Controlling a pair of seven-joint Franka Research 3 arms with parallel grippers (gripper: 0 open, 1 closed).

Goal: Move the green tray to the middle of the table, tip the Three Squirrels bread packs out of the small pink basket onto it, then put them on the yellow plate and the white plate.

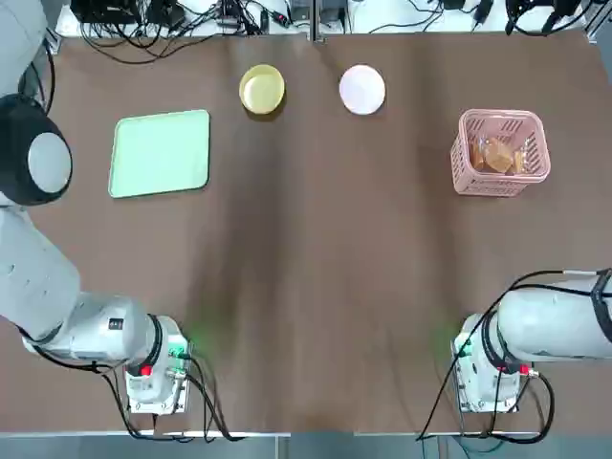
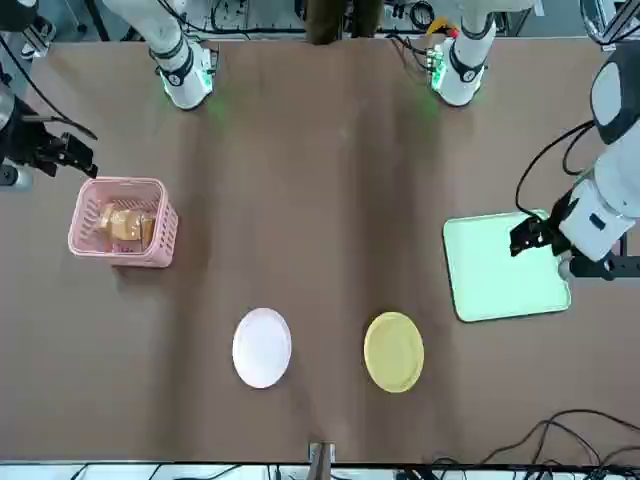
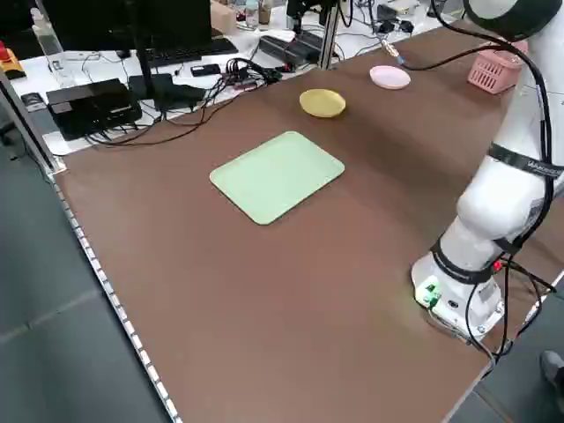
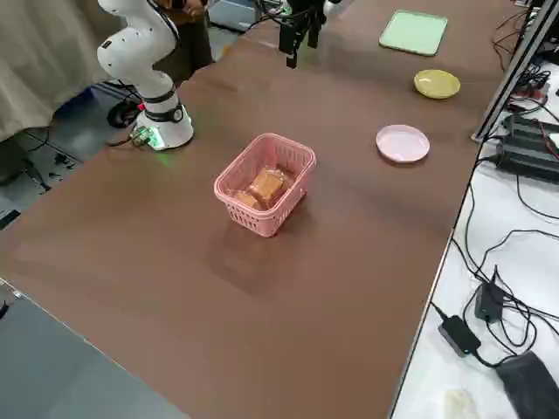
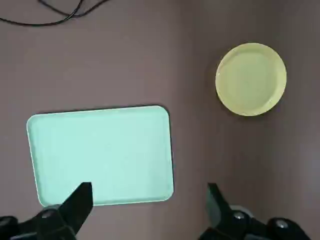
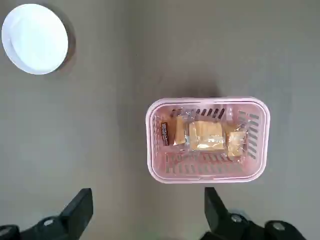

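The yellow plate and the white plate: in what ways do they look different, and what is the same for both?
The yellow plate is yellow, and the white plate is white with a faint pink tone. The yellow plate lies nearer the green tray, while the white plate lies nearer the small pink basket. Both are small, round, empty, about equal in size, and sit along the table's far edge.

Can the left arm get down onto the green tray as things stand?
Probably yes. The left gripper hangs open above the green tray, near one short edge, with nothing on the tray or between them.
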